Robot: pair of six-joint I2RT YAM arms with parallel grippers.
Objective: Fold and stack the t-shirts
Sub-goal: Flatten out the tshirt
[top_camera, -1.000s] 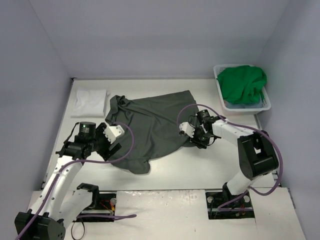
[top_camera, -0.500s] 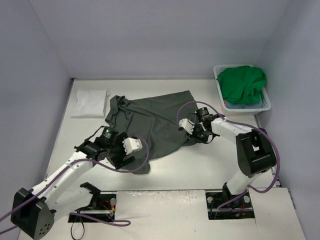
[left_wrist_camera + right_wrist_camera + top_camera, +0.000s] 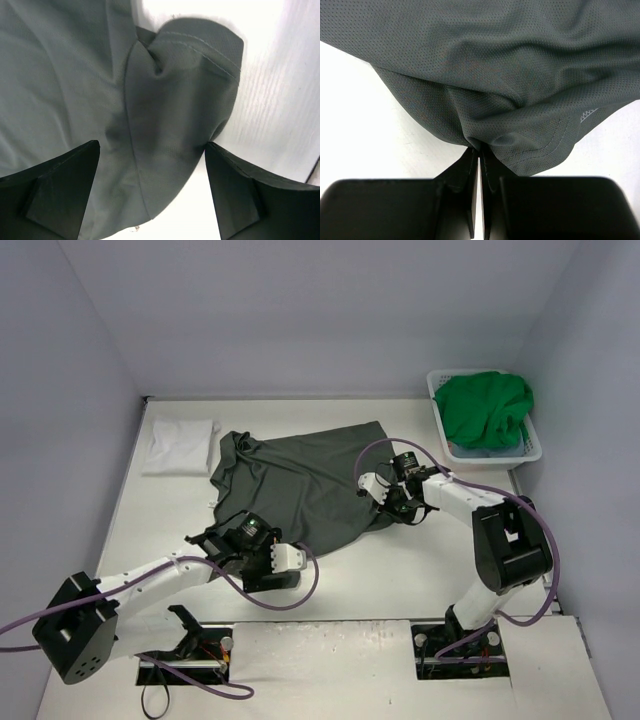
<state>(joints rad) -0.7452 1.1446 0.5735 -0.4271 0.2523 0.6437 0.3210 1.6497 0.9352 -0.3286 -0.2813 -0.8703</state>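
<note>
A dark grey t-shirt (image 3: 300, 485) lies spread and wrinkled on the table's middle. My right gripper (image 3: 385, 512) is at its right edge, and the right wrist view shows the gripper (image 3: 480, 151) shut on a pinch of the grey cloth (image 3: 485, 65) at the hem. My left gripper (image 3: 268, 575) hovers over the shirt's near corner. Seen from the left wrist, it (image 3: 152, 195) stands open, with the folded-over grey corner (image 3: 170, 100) between its wide-apart fingers (image 3: 50, 195). A folded white t-shirt (image 3: 180, 445) lies at the back left. A bright green t-shirt (image 3: 485, 408) fills the basket.
The white plastic laundry basket (image 3: 533, 448) stands at the back right against the wall, with a bit of light blue-grey cloth (image 3: 478, 453) under the green one. Walls close the table on three sides. Purple cables loop from both arms.
My left arm has swung from the shirt's left side down to its near corner, gripper still open. My right gripper has shut on the shirt's right hem.
</note>
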